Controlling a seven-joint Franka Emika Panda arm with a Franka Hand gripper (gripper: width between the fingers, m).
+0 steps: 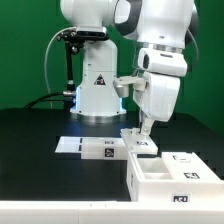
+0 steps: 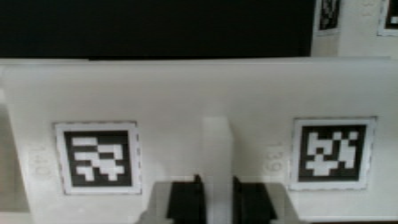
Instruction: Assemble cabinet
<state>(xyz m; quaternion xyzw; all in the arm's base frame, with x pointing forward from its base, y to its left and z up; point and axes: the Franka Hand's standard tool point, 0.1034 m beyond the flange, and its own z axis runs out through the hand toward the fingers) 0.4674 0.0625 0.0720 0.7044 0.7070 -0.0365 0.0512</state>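
Note:
The cabinet body (image 1: 150,183), a thick-walled white box with tags, lies at the exterior view's lower right with its hollow facing up. My gripper (image 1: 143,127) reaches down just behind the body's far left corner, onto a smaller white tagged panel (image 1: 139,143). In the wrist view this panel (image 2: 196,95) fills the picture, with two tags and a raised white ridge between them. My gripper (image 2: 214,202) has its two dark fingers (image 2: 176,203) close on either side of that ridge, shut on it.
The marker board (image 1: 85,147) lies flat to the exterior view's left of the panel. The white robot base (image 1: 95,90) stands behind, with a black stand (image 1: 68,60) to its left. Another tagged white part (image 2: 331,12) shows at the wrist view's edge.

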